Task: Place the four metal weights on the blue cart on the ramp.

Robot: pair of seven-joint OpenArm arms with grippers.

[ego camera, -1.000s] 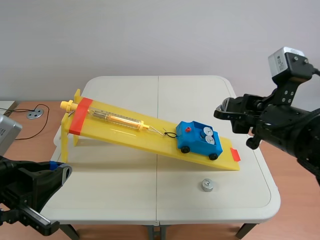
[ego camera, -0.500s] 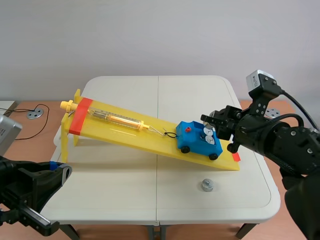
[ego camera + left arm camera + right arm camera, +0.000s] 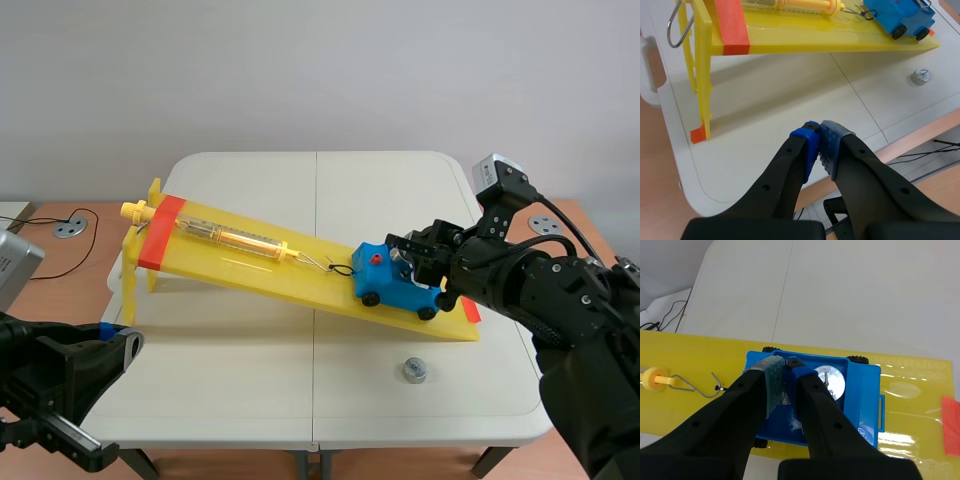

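The blue cart sits low on the yellow ramp. My right gripper is down in the cart's bed, fingers pressed on a metal weight that shows only as a silver sliver between them. Beside it in the cart lies another silver weight; anything else in the bed is hidden by the fingers. One more weight stands on the table below the ramp's low end, also seen as a small weight. My left gripper is shut on nothing at the table's near left edge.
A yellow spring scale lies along the ramp, its hook tied to the cart's front. The ramp's high end stands on yellow legs at the left. An orange-red mark sits at the ramp's low end.
My right arm has come down and to the left from above the table's right edge, until its gripper is in the cart. The left arm and the weight on the table have not moved.
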